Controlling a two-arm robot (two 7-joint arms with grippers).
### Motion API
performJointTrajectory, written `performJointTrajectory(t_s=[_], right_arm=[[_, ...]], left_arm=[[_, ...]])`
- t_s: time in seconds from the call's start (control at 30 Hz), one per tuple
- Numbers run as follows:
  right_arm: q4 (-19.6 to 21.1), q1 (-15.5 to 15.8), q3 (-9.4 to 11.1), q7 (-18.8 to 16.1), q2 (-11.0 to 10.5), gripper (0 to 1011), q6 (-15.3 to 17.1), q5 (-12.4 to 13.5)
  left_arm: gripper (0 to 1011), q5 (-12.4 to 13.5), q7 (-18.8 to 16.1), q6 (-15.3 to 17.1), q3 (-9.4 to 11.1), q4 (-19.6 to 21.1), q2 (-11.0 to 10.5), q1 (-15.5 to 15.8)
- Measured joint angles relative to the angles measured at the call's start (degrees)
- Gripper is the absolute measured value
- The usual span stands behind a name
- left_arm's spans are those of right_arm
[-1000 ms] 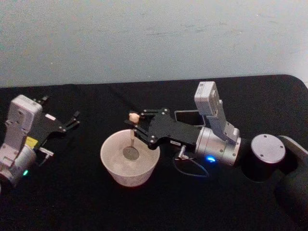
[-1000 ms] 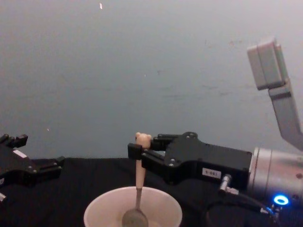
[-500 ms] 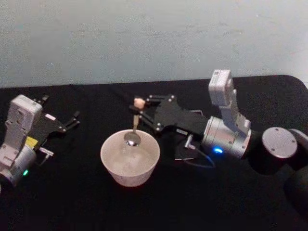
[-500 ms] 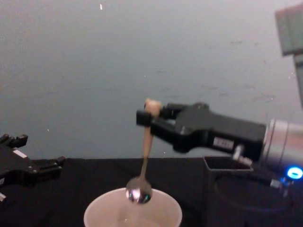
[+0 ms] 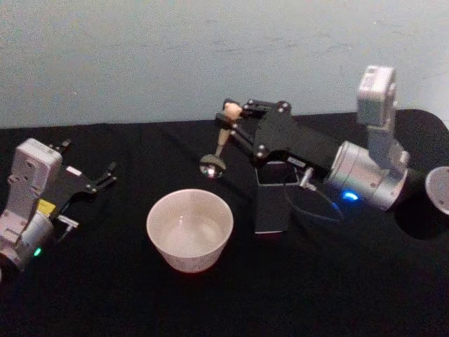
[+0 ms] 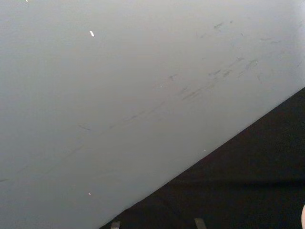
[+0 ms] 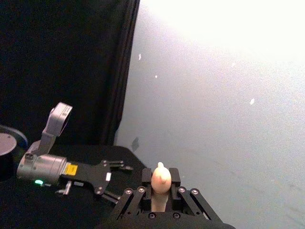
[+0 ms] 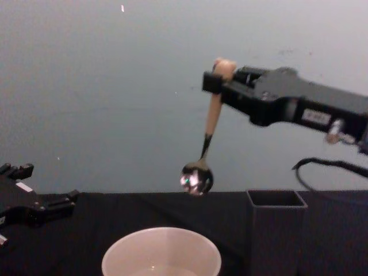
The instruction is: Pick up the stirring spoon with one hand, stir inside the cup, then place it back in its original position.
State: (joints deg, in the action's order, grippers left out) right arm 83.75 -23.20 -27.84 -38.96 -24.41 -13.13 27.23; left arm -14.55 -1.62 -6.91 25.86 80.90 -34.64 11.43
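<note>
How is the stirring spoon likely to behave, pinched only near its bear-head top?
Probably stiff: the stirring spoon hangs straight from the right gripper, bowl down, no sag. Held only near its top, it may swing as the arm moves. The slim handle looks smooth, so it could slip in a looser grip. The left gripper rests open, far left.

No text can be read. A white label point(image 8: 314, 117) is borne on the side of the right gripper point(image 8: 217, 81), and dark print is seen on it (a short row of characters, too small to be made out). On the left gripper point(image 5: 110, 174) a yellow label point(image 5: 45, 206) and a white sticker point(image 5: 71, 170) are carried, and nothing on either can be deciphered. The yellow label is also seen in the right wrist view, where its marks are likewise illegible.
</note>
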Motion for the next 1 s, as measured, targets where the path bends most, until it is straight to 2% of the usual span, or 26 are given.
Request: performJointTrajectory(t_s=[0.23,0.57,0.73,1.0], right_arm=[[2.7,1.3,2.4,0.4,-2.7,214,0.7,1.7],[4.7,3.8,4.9,1.6,-6.2,214,1.5,1.9],[5.4,5.2,6.3,2.2,-7.3,213,1.6,2.0],[5.0,6.0,6.9,2.6,-7.8,213,2.1,1.8]], left_arm=[[1001,0.0,0.0,0.0,0.0,0.0,0.0,0.0],[1001,0.0,0.0,0.0,0.0,0.0,0.0,0.0],[1001,0.0,0.0,0.0,0.0,0.0,0.0,0.0],[1001,0.0,0.0,0.0,0.0,0.0,0.0,0.0]])
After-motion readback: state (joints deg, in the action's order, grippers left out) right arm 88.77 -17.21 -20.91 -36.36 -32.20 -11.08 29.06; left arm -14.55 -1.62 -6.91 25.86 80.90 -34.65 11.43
